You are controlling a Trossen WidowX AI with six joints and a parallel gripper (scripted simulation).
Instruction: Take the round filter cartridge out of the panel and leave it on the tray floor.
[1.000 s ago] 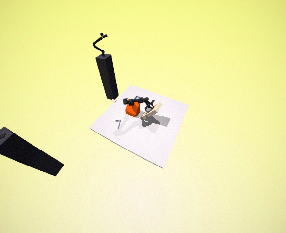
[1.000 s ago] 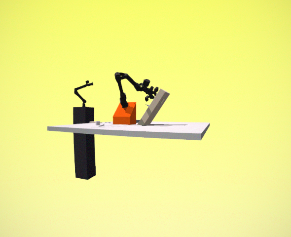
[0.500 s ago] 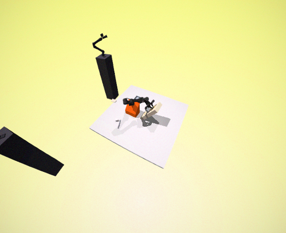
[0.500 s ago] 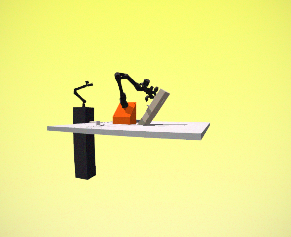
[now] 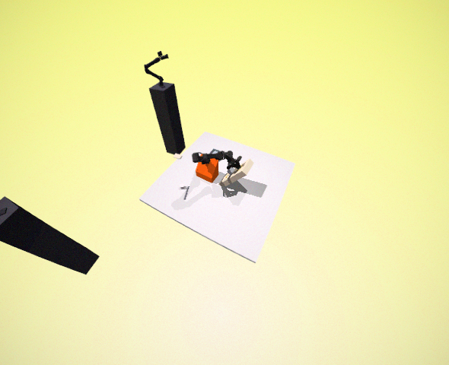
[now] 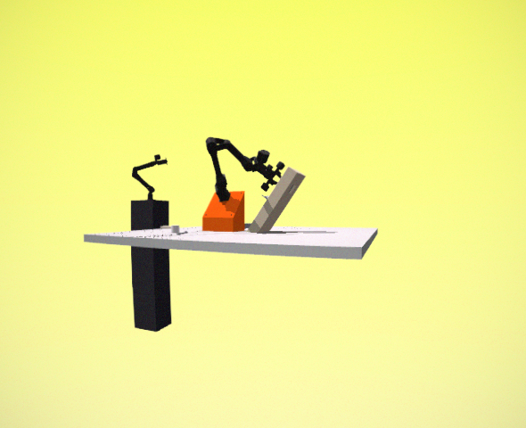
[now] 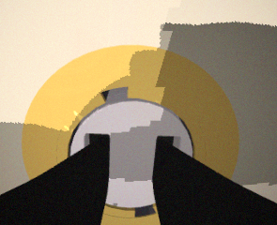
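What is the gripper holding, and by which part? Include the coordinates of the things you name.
The filter cartridge [image 7: 133, 157], held by the bar between its two face slots, one finger in each.

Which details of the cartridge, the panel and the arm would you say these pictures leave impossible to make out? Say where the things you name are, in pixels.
- Depth of the end effector's [image 5: 234, 166] [image 6: 275, 176] [image 7: 132, 141] fingertips in the slots: wrist view, hidden by the fingers themselves.
- Lower rim of the yellow ring [image 7: 44, 117]: wrist view, partly behind the fingers and cut by the bottom edge.
- Cartridge [image 7: 133, 114] face: exterior view, too small and seen edge-on.

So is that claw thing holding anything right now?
Gripper: closed on the round cartridge, its fingers in the two slots.
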